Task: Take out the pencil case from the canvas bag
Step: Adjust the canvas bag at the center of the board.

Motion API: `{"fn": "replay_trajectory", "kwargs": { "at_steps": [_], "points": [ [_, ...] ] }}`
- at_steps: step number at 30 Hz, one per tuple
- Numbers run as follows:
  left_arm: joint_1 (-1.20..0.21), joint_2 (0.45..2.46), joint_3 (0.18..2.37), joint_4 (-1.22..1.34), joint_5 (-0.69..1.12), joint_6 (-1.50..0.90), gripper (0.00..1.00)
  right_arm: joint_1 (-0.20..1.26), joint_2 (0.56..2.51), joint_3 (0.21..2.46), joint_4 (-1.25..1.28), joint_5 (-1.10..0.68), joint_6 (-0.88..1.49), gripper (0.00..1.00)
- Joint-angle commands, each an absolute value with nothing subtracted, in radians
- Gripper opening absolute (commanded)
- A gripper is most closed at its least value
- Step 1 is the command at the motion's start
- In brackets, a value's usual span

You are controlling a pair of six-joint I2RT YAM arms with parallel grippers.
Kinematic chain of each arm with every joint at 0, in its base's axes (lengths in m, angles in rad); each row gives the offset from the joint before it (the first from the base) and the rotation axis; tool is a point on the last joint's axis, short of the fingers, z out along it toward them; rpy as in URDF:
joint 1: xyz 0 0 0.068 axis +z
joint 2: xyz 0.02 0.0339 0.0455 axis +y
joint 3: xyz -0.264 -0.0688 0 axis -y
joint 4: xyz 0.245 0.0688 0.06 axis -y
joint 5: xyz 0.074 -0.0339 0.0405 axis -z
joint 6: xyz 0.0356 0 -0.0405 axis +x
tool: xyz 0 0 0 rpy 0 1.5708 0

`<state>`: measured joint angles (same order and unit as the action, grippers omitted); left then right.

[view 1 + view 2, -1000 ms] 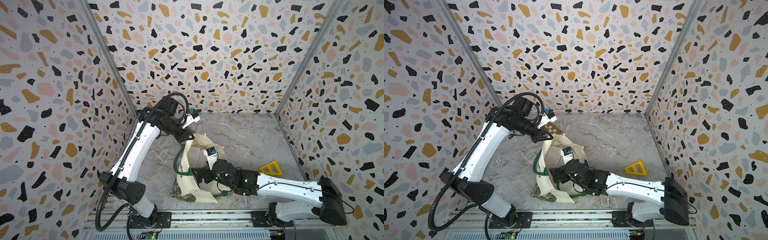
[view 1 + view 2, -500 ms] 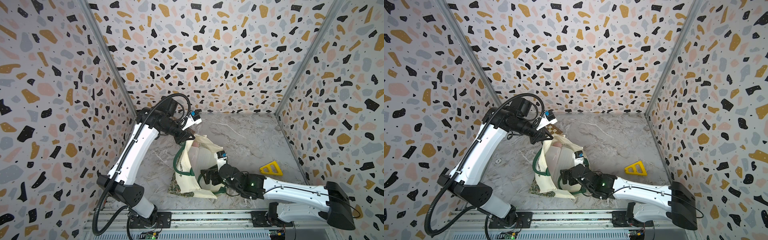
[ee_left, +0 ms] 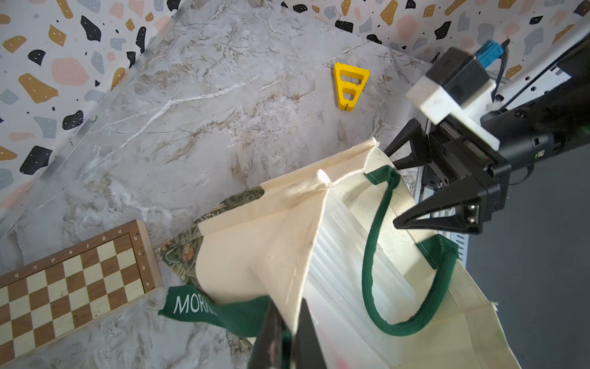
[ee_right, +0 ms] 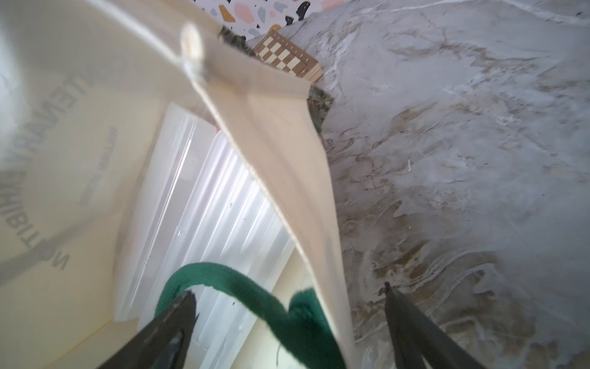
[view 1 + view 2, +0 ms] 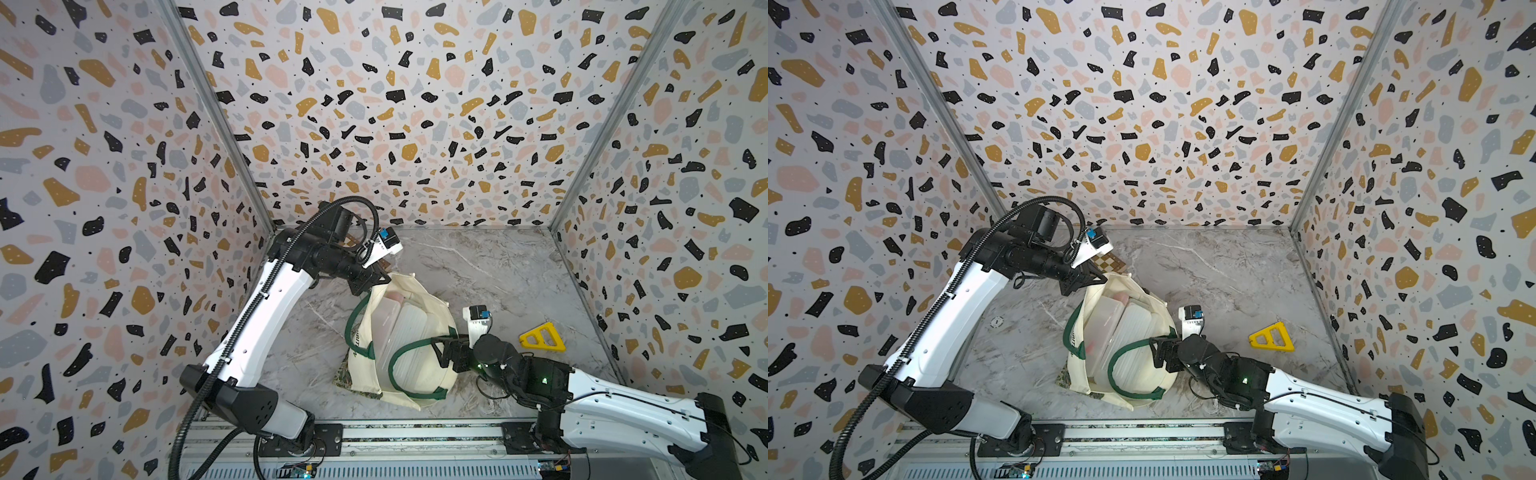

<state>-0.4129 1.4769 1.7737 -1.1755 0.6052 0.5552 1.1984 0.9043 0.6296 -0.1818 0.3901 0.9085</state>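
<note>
Right fingers point(image 4: 178, 319) gape astride the canvas bag point(image 4: 277, 143) rim, left fingers point(image 3: 274, 338) pinch it, pencil case point(image 4: 223, 217) inside.

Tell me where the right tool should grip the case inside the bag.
Probably the short end of the pencil case nearest the right tool, jaws across its thin edge, entering the canvas bag, whose mouth the left tool holds open. It lies flat, ribbed face up; a green handle drapes over that end.

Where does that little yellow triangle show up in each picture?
In both top views: the yellow triangle lies on the floor between the canvas bag and a side wall.
Left wrist: on bare floor beyond the bag's cream edge.
Right wrist: not in it.
Shared landmark: the canvas bag, in every view.
</note>
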Motion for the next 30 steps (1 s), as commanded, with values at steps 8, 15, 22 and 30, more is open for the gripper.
{"fn": "replay_trajectory", "kwargs": {
  "at_steps": [8, 15, 22, 30],
  "points": [
    [-0.425, 1.402, 1.754, -1.046, 0.636, 0.541, 0.00, 1.342, 0.999, 0.794, -0.293, 0.625, 0.982, 0.93],
    [-0.410, 1.470, 1.847, -1.124, 0.643, 0.514, 0.00, 1.173, 0.951, 0.839, -0.321, 0.502, 0.850, 0.95],
    [-0.360, 1.665, 2.122, -1.358, 0.706, 0.618, 0.00, 1.152, 0.989, 0.839, -0.294, 0.456, 0.866, 0.94],
    [-0.359, 1.658, 2.061, -1.266, 0.610, 0.611, 0.00, 1.319, 1.004, 0.839, -0.206, 0.484, 0.928, 0.93]
  ]
}}
